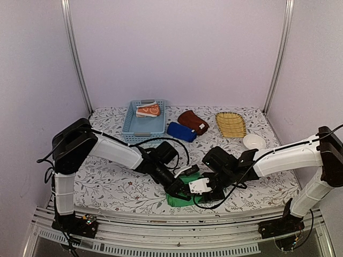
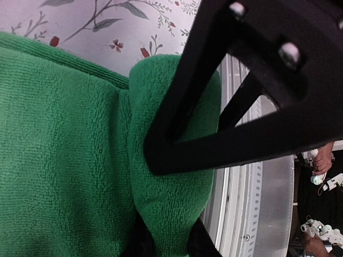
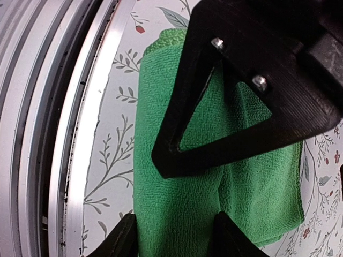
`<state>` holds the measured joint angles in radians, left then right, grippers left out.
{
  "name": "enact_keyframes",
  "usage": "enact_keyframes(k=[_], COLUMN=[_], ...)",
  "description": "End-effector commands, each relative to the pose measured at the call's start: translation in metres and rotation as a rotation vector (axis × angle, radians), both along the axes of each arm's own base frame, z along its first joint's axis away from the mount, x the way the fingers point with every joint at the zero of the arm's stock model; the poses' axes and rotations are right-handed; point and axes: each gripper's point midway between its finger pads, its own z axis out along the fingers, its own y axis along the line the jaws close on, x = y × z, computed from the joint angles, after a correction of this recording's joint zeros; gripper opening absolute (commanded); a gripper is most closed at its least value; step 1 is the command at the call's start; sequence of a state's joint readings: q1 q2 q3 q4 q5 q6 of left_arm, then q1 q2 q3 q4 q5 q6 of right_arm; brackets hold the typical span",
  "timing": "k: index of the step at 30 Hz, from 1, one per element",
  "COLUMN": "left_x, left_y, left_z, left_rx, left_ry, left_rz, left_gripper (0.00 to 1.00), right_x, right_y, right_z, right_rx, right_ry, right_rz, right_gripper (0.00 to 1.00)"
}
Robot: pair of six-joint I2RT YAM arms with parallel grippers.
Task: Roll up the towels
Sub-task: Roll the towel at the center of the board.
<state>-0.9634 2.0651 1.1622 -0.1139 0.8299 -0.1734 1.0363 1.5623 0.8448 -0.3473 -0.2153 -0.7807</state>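
Observation:
The green towel (image 1: 176,199) lies at the table's front edge, between both grippers. My left gripper (image 1: 181,191) is shut on a folded-up edge of the towel, which bulges between its fingertips in the left wrist view (image 2: 166,243). My right gripper (image 1: 201,188), part open, straddles the towel's rolled near edge (image 3: 174,176), with one finger on each side of the roll (image 3: 174,238). The orange patterned towel (image 1: 148,110) lies in the light blue basket (image 1: 140,129). A rolled dark blue towel (image 1: 181,131) and a maroon towel (image 1: 193,122) lie behind.
A yellow wicker tray (image 1: 231,123) and a small white bowl (image 1: 253,142) are at the back right. The metal rail (image 3: 48,134) of the table's front edge runs right beside the green towel. Cables hang around both arms.

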Motion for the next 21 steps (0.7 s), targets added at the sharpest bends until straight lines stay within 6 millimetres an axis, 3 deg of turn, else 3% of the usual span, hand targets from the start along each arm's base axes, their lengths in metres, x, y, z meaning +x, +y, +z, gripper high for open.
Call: enact_keyframes(k=[1, 5, 9, 12, 17, 21], left_x=[-0.015, -0.013, -0.01, -0.007, 0.007, 0.024], left_y=[0.036, 0.038, 0.039, 0.039, 0.045, 0.055], left_z=[-0.051, -0.055, -0.057, -0.054, -0.031, 0.004], left_rx=[0.203, 0.21, 0.211, 0.2, 0.16, 0.094], left_ry=[0.096, 0.092, 0.08, 0.052, -0.053, -0.165], left_rz=[0.032, 0.04, 0.047, 0.059, 0.104, 0.19], left_gripper=[0.07, 0.07, 0.11, 0.25, 0.38, 0.46], right_x=[0.007, -0.006, -0.023, -0.042, -0.057, -0.055], right_y=[0.011, 0.014, 0.014, 0.009, 0.002, 0.003], right_z=[-0.007, -0.008, -0.013, -0.017, -0.02, -0.016], right_rx=[0.002, 0.008, -0.013, -0.034, -0.068, -0.07], right_ry=[-0.064, -0.006, 0.096, 0.199, 0.359, 0.481], right_rz=[-0.004, 0.034, 0.081, 0.126, 0.147, 0.129], right_gripper=[0.5, 0.46, 0.22, 0.12, 0.1, 0.1])
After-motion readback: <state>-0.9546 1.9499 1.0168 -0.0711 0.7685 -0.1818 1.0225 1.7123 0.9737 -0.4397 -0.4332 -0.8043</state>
